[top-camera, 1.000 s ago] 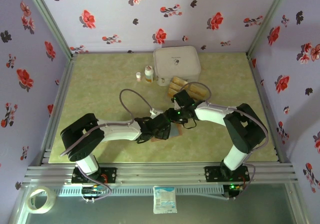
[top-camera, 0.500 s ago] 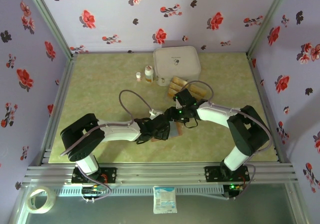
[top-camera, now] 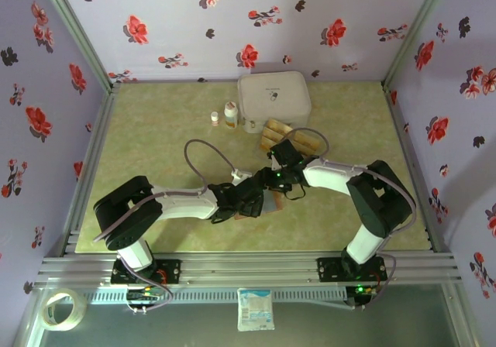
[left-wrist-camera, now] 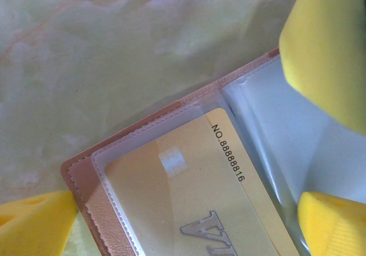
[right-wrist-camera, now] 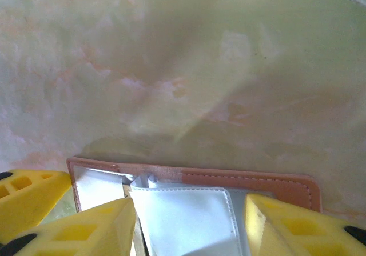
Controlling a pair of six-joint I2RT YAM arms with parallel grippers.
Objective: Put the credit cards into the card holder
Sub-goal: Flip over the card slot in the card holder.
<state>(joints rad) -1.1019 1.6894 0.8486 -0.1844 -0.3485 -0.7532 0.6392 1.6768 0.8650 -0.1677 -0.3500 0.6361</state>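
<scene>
- The right arm's elbow has drawn back in slightly since half a second ago; both arms stay low over the card holder (right-wrist-camera: 257, 183).
- The card holder lies open on the green desk (top-camera: 155, 146), near the front middle, between the two arms.
- The left arm's fingers (left-wrist-camera: 34, 224) stand wide apart, straddling it.
- One golden credit card (left-wrist-camera: 189, 210) sits inside a clear sleeve.
- The right arm's fingers (right-wrist-camera: 286, 227) stand partway apart on either side of a pale flap; I cannot tell whether they grip it.
- More credit cards (top-camera: 291, 136) lie stacked just beside the white case (top-camera: 273, 97).
</scene>
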